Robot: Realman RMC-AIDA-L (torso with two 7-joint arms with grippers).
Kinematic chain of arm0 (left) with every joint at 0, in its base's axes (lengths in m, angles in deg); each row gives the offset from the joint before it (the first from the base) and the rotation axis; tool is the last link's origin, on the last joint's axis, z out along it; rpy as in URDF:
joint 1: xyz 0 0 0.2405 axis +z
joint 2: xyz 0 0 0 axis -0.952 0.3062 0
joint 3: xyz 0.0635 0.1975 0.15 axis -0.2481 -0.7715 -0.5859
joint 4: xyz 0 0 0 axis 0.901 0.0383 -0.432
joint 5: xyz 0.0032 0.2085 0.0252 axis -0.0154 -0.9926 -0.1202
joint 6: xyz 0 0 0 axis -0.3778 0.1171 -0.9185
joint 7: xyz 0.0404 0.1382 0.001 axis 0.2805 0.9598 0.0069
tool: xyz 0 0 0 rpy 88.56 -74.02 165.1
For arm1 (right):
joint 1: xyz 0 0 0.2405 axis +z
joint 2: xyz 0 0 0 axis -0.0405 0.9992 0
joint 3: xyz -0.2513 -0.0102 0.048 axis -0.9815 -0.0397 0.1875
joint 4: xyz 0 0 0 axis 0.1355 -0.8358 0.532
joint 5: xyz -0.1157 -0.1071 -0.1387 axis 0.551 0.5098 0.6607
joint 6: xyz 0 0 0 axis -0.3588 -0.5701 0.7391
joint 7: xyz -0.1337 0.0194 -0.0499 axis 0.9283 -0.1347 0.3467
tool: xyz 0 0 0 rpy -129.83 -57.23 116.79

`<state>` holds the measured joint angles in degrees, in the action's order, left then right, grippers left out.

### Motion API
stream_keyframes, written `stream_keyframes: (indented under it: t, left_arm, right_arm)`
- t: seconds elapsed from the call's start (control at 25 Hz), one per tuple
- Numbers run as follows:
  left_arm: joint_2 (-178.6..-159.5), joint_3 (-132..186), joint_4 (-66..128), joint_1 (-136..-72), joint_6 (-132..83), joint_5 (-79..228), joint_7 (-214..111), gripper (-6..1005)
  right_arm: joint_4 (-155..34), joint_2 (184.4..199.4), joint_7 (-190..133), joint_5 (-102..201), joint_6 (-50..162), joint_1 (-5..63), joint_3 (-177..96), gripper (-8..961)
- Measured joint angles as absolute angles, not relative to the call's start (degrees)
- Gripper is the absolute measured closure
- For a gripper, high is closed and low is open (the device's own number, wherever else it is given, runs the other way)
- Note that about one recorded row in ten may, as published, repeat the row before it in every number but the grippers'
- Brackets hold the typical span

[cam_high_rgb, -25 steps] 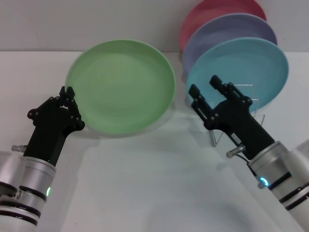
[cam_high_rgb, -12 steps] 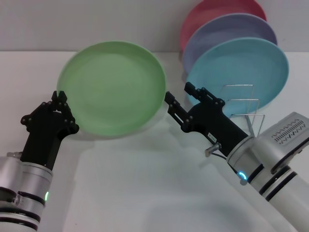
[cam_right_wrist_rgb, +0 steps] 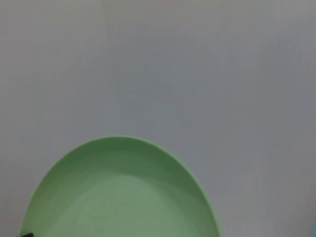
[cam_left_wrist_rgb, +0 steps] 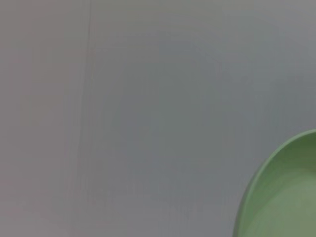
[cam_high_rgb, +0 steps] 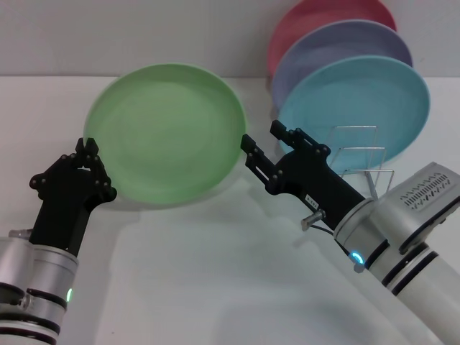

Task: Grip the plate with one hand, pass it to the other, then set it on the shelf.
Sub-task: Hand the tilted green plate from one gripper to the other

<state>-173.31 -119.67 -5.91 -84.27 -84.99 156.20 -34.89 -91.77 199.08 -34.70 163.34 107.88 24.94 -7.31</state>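
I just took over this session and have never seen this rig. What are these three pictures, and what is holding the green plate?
The robot has two arms ending in black grippers. The head view looks down from above at a white table. There the left gripper pinches the rim of the round light green plastic plate, holding it raised and tilted. The right gripper, fingers open, sits close to the plate's opposite rim, not yet gripping. Behind it stands the thin silver wire rack, with a turquoise-blue plate, a lavender plate and a pinkish-red plate upright. The other two pictures come from wrist cameras; each shows only part of the green plate.
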Motion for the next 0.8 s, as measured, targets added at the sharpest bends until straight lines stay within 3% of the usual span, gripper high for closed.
stream_keyframes:
  t: [0.8]
  left_arm:
    - [-173.32,-120.05,-6.47,-84.38,-85.47,156.2,-32.85,964]
  right_arm:
    - [-93.22,199.07,-34.92,162.04,101.49,27.39,-6.34,407]
